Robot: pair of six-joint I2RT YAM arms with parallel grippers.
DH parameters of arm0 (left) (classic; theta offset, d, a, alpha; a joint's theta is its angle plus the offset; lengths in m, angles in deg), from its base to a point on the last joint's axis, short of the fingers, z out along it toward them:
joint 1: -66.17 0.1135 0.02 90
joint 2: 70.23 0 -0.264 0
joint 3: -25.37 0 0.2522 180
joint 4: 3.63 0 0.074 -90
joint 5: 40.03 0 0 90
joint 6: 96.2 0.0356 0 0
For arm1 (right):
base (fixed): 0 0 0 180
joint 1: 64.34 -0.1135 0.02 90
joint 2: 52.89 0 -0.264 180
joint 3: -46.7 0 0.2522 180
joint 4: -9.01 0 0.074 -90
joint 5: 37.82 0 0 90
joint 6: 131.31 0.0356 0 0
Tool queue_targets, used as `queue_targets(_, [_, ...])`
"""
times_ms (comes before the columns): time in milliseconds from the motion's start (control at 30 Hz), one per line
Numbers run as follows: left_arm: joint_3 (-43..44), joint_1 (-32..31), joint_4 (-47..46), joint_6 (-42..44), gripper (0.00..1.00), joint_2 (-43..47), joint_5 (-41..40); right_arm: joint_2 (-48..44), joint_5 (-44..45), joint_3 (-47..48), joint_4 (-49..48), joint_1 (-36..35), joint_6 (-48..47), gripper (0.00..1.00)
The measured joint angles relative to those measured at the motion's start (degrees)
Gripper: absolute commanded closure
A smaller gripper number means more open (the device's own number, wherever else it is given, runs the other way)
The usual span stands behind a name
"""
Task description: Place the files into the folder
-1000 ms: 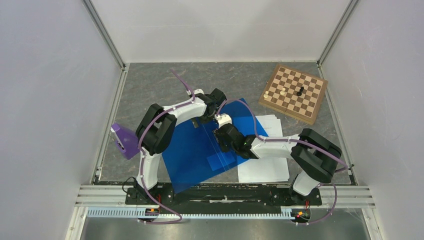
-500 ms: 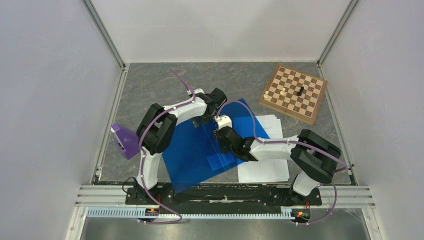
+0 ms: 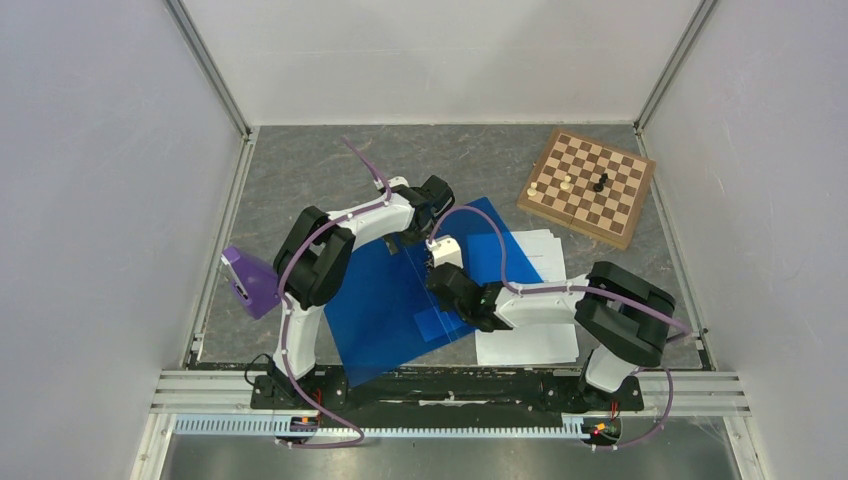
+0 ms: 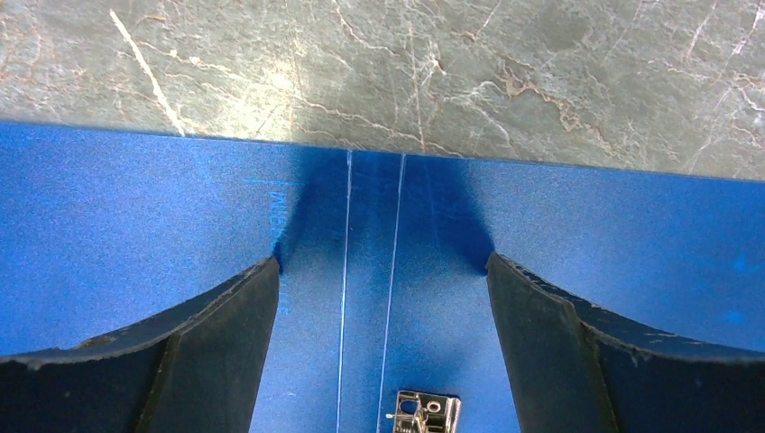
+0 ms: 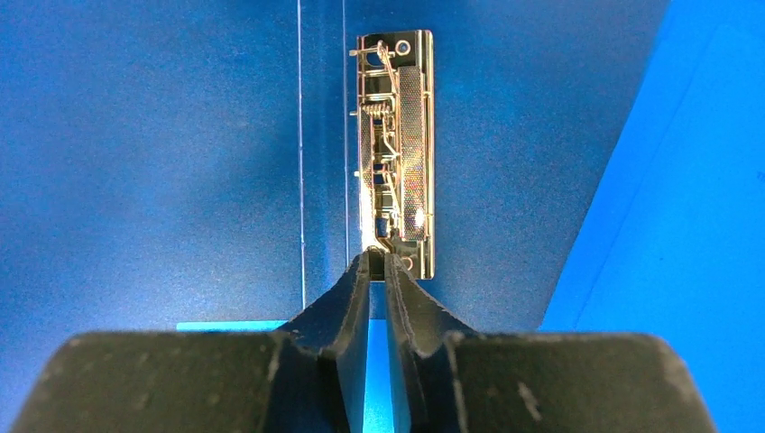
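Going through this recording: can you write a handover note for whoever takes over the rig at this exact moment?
Left gripper: open, fingers either side of the spine at the far edge of the folder.
Right gripper: pinched shut on the near end of the metal clip inside the folder.
Files: on the table by the folder's right edge, partly hidden by the right arm.
Done: folder lies open.
Left: lift the clip, move the files in, close.

Plain white walls [image 3: 90, 200] enclose a grey marble-patterned table [image 3: 300, 160].
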Motion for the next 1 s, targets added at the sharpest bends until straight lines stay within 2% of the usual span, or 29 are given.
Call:
queue_targets(333, [0.17, 0.02, 0.00, 0.00, 0.11, -0.13, -0.20, 1.73, 4.35, 0.24, 0.20, -1.49, 2.64, 0.87])
queue_targets(1000, [0.24, 0.50, -0.09, 0.02, 0.12, -0.24, -0.37, 6.78, 18.08, 6.03, 8.92, -5.38, 8.59, 0.75])
